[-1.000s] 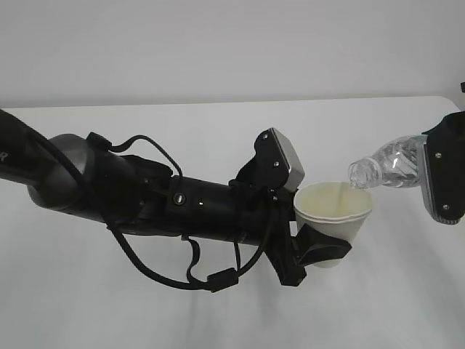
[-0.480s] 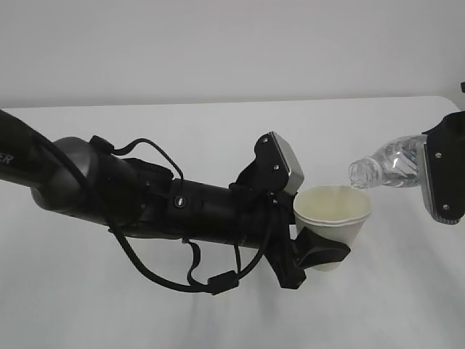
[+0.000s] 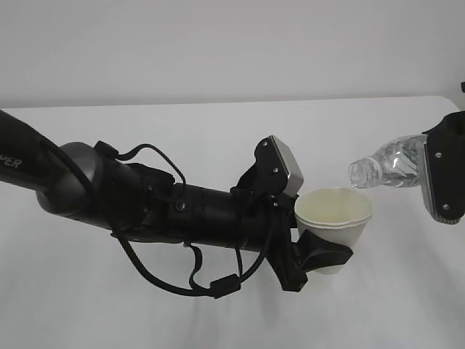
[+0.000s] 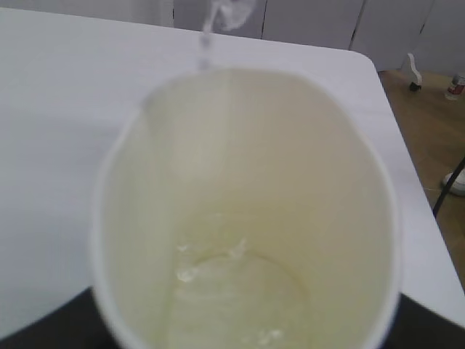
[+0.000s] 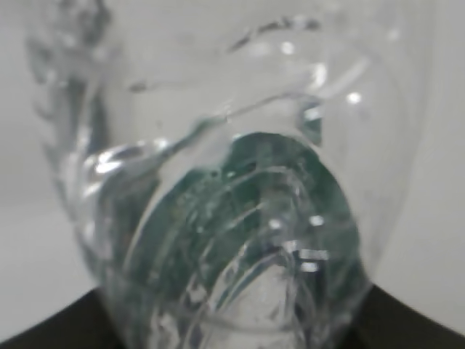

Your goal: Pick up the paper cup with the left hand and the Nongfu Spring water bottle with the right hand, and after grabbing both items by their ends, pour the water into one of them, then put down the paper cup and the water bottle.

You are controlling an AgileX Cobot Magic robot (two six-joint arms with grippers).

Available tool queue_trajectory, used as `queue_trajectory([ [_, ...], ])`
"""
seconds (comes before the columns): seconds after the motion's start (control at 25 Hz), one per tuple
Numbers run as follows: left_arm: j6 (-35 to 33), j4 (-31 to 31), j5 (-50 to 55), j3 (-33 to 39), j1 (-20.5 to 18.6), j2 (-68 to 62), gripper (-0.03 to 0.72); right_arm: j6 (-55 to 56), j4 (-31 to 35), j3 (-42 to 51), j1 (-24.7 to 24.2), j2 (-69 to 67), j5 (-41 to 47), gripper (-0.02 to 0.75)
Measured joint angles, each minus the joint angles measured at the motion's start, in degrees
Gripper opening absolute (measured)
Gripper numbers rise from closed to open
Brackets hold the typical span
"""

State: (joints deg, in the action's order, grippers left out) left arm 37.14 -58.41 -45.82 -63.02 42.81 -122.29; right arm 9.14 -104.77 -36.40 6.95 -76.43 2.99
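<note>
Now left gripper [image 3: 320, 254] clamped round lower body of paper cup [image 3: 333, 219], cup upright, raised above white table [image 3: 218, 123]. Cup squeezed slightly oval at rim. Right gripper [image 3: 429, 171] holds water bottle [image 3: 385, 166] by base end, bottle lying nearly level, open neck pointing left, just above cup's right rim. Left wrist view: shallow pool of water [image 4: 240, 291] in cup bottom, bright spots around it. Right wrist view: bottle base fills picture, green label showing through.
</note>
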Motion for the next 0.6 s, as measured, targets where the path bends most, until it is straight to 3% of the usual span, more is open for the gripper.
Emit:
queue_trajectory([
  [0.6,0.0,1.4,-2.03,0.0,0.0,0.0,0.414,0.0,0.0,0.0,2.81,0.0,1.52,0.367],
])
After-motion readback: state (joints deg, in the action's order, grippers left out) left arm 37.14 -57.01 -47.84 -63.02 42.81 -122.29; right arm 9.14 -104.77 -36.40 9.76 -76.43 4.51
